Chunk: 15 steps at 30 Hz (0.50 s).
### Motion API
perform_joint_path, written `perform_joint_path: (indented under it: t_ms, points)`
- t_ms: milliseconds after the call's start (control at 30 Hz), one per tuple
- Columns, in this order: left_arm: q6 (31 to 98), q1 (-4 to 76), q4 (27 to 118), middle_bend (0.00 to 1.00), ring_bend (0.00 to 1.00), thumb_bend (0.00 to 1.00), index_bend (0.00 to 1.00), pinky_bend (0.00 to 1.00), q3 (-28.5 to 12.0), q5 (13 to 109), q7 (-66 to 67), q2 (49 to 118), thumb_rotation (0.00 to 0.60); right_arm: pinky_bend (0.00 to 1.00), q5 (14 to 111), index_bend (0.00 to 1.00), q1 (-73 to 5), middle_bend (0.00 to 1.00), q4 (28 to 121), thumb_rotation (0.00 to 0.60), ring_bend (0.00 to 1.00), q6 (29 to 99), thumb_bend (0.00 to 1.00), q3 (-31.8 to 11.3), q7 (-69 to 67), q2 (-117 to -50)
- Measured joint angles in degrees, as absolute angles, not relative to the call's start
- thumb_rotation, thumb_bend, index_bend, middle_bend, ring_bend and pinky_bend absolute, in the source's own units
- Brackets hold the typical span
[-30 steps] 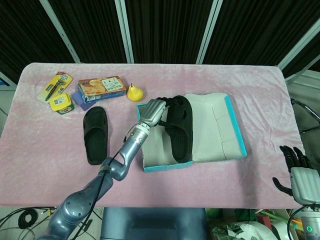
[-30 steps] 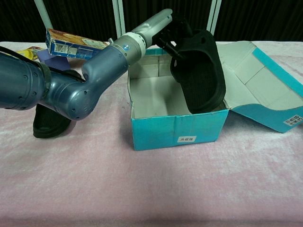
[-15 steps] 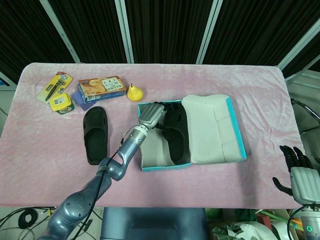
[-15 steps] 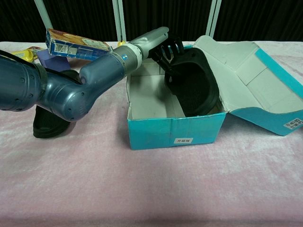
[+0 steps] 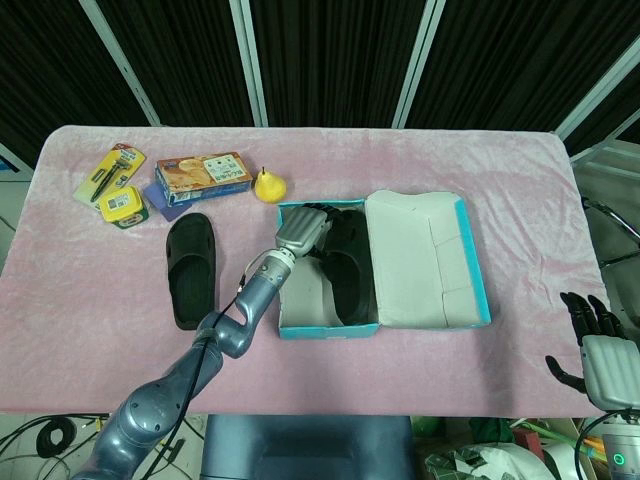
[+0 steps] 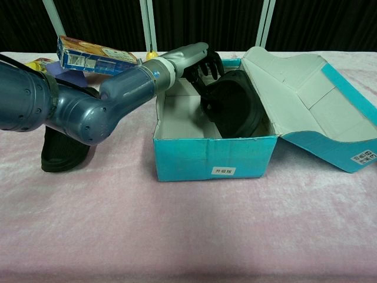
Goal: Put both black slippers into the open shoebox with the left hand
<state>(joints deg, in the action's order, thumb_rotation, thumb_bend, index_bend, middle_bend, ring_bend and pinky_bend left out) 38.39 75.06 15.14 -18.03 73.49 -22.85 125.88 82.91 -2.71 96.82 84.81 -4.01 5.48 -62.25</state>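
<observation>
The robot's left hand [image 5: 303, 228] grasped a black rubber slipper [image 5: 346, 262] inside the open teal cardboard shoebox [image 6: 214, 163]; its right hand [image 5: 598, 345] hung spread, holding nothing.

A lab-style test station is suggested: a pink-clothed table [image 5: 480, 160] is backed at 12 o'clock by black panels [image 5: 330, 60] framed in metal.

Left arm extends forward across the table, forearm angled upward to the left hand [image 5: 303, 228], whose dark fingers [image 6: 207, 62] curl downward. Right hand [image 5: 603, 352] sits low at the table's near right edge, fingers apart, holding nothing.
</observation>
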Motion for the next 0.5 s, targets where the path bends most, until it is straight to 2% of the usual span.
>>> perform_joint_path:
  t_ms: [133,333,400,500]
  points:
    - [38.4,74.8,15.6,0.24,0.17,0.00,0.21,0.22,-18.0,73.2,-19.5,125.5,0.600,0.15,83.0,0.10,-2.7,0.08,97.0,0.600,0.05,84.9,0.16,-4.0,5.6,-62.2]
    - [40.2,73.8,17.8,0.04,0.01,0.00,0.01,0.09,-17.6,73.5,-19.1,124.5,0.600,0.15,83.2,0.10,-2.6,0.08,97.2,0.600,0.05,85.1,0.16,-4.0,5.8,-62.2]
    - [40.7,73.5,18.6,0.00,0.00,0.00,0.00,0.04,-17.5,73.6,-19.5,124.1,0.589,0.15,83.3,0.10,-2.6,0.08,97.2,0.600,0.05,85.2,0.16,-4.0,5.9,-62.2]
    - [41.7,72.9,19.9,0.00,0.00,0.00,0.00,0.01,-17.6,73.7,-19.9,123.2,0.556,0.15,83.5,0.10,-2.5,0.08,97.3,0.600,0.05,85.4,0.16,-3.9,5.8,-62.2]
